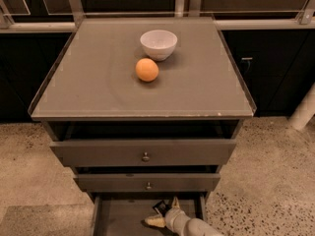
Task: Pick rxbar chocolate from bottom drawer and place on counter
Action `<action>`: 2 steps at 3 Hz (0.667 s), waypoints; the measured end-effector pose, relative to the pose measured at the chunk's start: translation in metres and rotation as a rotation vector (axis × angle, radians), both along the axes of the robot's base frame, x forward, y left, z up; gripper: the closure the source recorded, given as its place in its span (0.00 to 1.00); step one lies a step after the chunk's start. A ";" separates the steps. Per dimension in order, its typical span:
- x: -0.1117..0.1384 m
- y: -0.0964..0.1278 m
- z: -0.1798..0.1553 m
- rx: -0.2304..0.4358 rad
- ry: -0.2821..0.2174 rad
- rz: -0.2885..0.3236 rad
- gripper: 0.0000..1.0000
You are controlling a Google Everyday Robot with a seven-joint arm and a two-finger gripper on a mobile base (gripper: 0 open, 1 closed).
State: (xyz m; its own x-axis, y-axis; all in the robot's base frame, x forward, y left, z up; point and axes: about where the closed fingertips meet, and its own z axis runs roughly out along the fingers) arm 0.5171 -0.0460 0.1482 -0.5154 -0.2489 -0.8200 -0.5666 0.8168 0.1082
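One rxbar chocolate (160, 206) lay in the bottom drawer (118, 218), which stood pulled out at 6 o'clock in the view, below the tabletop (88, 87). Only a small dark patch of its wrapper showed, with a fleck of white print. The patch sat tilted, and which way its long axis ran could not be told. The bar lay in the right half of the drawer, near the back, at about 1 o'clock from the drawer floor's middle.

The single gripper (162, 212) was down inside that same drawer, reaching in from 5 o'clock on a pale arm (197, 227). Its two fingers (175, 203) were spread apart, one pointing toward 12 o'clock and the other toward 9 o'clock. The bar sat in the gap between them. Whether either finger touched the wrapper could not be told.

There were three drawers in all. The two above (98, 152) were each pulled out a little, and each carried one small knob (145, 157) at its centre.

On the tabletop stood one white bowl (158, 44), upright, toward 12 o'clock from the middle. One orange (147, 70) rested at 7 o'clock from the bowl, just beside it and not touching
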 end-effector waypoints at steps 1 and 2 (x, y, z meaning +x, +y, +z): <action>-0.006 0.005 -0.009 -0.030 0.014 0.032 0.00; -0.012 0.005 -0.016 -0.075 0.032 0.074 0.00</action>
State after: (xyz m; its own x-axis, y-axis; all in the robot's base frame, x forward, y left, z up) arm 0.5053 -0.0407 0.1326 -0.5192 -0.3478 -0.7807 -0.6232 0.7791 0.0674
